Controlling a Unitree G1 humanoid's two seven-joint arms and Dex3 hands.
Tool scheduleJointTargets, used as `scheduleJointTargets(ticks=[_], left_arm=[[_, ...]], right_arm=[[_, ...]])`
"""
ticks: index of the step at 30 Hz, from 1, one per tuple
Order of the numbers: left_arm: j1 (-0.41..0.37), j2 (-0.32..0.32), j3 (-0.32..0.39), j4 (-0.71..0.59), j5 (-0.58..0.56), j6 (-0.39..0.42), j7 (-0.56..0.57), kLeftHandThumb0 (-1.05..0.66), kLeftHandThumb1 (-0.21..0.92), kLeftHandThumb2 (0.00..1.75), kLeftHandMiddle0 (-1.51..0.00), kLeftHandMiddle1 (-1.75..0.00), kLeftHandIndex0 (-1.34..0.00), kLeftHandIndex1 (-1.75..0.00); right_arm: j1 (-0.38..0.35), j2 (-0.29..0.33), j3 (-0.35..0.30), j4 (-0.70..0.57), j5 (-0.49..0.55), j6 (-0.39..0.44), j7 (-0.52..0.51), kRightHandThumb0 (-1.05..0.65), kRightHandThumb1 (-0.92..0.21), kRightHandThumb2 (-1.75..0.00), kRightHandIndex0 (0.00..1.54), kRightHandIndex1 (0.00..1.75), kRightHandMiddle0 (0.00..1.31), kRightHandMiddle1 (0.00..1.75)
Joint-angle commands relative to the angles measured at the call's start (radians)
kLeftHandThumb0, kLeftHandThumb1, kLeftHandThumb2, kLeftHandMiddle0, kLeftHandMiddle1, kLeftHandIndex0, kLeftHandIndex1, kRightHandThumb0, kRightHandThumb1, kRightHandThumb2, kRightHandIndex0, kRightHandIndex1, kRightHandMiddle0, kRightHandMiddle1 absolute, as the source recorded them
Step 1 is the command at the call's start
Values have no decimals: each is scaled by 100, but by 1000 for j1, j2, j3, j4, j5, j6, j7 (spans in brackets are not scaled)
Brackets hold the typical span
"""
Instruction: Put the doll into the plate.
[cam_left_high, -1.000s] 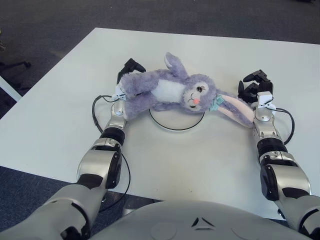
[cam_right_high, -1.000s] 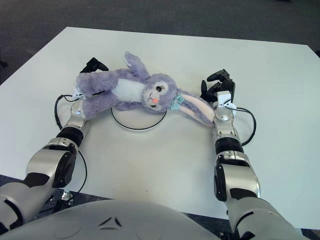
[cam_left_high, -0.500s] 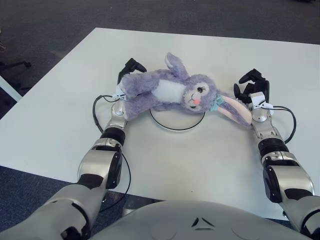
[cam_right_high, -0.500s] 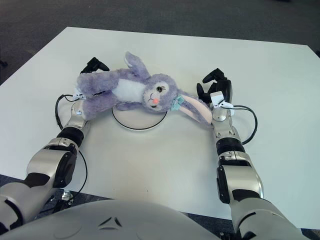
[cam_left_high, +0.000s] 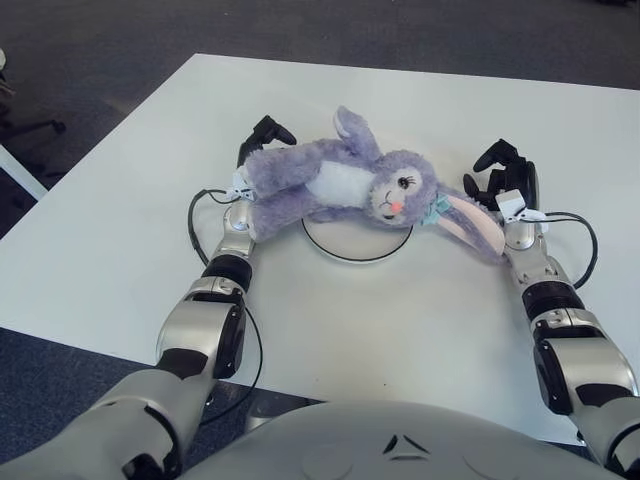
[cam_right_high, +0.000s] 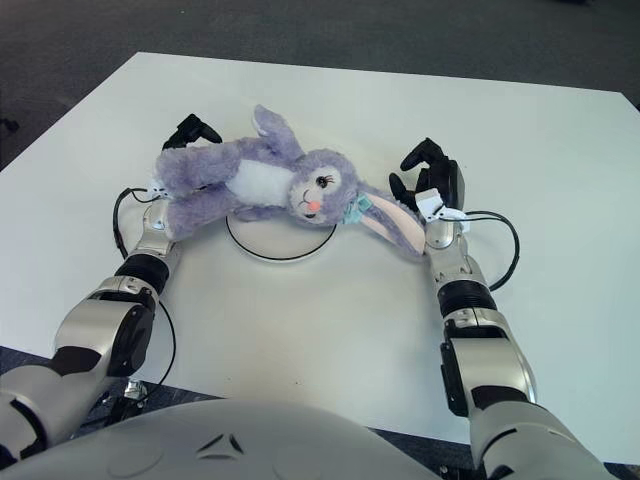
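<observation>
Setting: office or lab room, carpeted. Evidence: large plain white table (cam_left_high: 420, 330) standing on dark grey short-pile carpet (cam_left_high: 90, 50), which surrounds it on the far and left sides. Left of the table, a white furniture edge (cam_left_high: 18, 172) and what looks like a black chair base (cam_left_high: 35, 128).

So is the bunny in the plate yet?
Partly: the bunny lies across the plate, legs over the left hand, ear by the right hand.
</observation>
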Motion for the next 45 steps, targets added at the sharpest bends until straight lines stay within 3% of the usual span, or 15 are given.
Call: scheduleJointTargets(ticks=[1,6,18,22,29,36,45], left_arm=[[150,-17,-3,63,6,9,-18,-45,42,119,-126,-175,-53,-175],[152,-16,-4,58,2,14,-25,-45,42,119,-126,-175,-53,-175],[156,-16,-1,50,-4,23,-39,-45,41,120,-126,-175,-54,-175],[156,-16,2,48,-12,31,-54,-45,41,120,-126,-175,-53,-175],[157,-16,13,46,-21,37,-74,-45,41,120,-127,-175,-53,-175],[159,-13,18,42,-25,44,-84,-45,40,121,-127,-175,-55,-175],[170,-9,24,26,-39,55,-110,-45,39,123,-127,-175,-55,-175]], right_arm=[[104,21,20,31,-13,32,28,-51,-25,-140,131,175,67,175],[113,23,1,9,20,44,63,-51,-25,-140,128,175,67,175],[96,51,-111,23,205,103,217,-50,-28,-137,122,175,65,175],[101,75,-181,-21,321,162,285,-50,-28,-136,120,175,64,175],[113,110,-237,-87,415,225,324,-49,-29,-135,119,175,64,175],[120,144,-286,-123,468,222,323,-49,-29,-135,119,175,64,175],[137,191,-339,-155,525,137,360,-51,-24,-141,119,175,67,175]])
